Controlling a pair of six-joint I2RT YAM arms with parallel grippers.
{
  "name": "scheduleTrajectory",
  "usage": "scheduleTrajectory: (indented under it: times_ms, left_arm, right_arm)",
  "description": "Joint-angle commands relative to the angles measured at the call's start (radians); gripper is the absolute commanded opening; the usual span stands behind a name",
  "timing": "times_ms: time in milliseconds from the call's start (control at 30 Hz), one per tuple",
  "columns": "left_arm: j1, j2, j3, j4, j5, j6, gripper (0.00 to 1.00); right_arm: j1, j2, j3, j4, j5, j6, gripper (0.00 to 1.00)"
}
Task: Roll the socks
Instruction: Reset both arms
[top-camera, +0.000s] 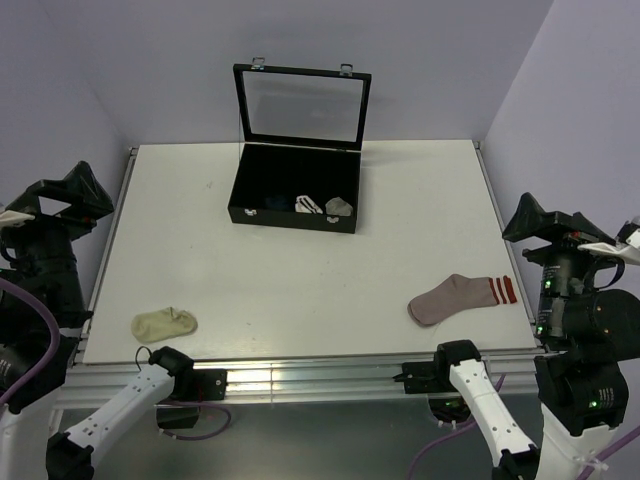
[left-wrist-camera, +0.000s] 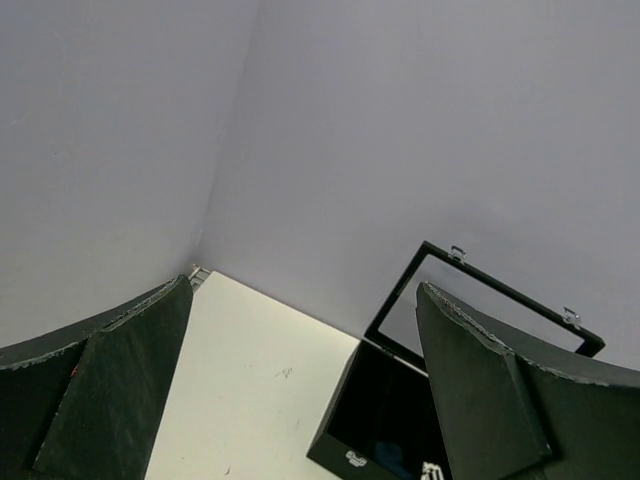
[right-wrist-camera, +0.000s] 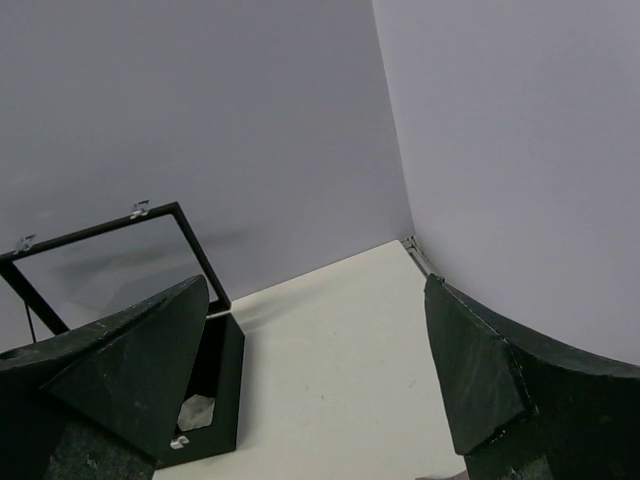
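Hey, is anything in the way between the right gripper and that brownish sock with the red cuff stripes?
Nothing visible. The right gripper hangs open beside the table; the brownish sock lies on its bare surface just inward of that gripper. The black case sits farther back, off that path.

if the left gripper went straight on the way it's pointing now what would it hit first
Likely the back wall, just above the far edge of the table. The left gripper has its open fingers framing bare wall, with the black case off to the right, though depth is unclear.
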Motion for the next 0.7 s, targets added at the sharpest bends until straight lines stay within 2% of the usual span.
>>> scheduleTrajectory:
  times_ms: [0,667]
  left_arm:
    - [-0.001,-0.012,-0.021,0.059,-0.03,0.042,0.99]
    - [-0.003,-0.004,-0.074,0.072,0.005,-0.009,0.99]
  right_arm:
    - [0.005,0.002,-0.024,0.058,-0.01,-0.003,0.95]
    - [0.003,0.005,-0.058,0.102,-0.075,0.017,0.95]
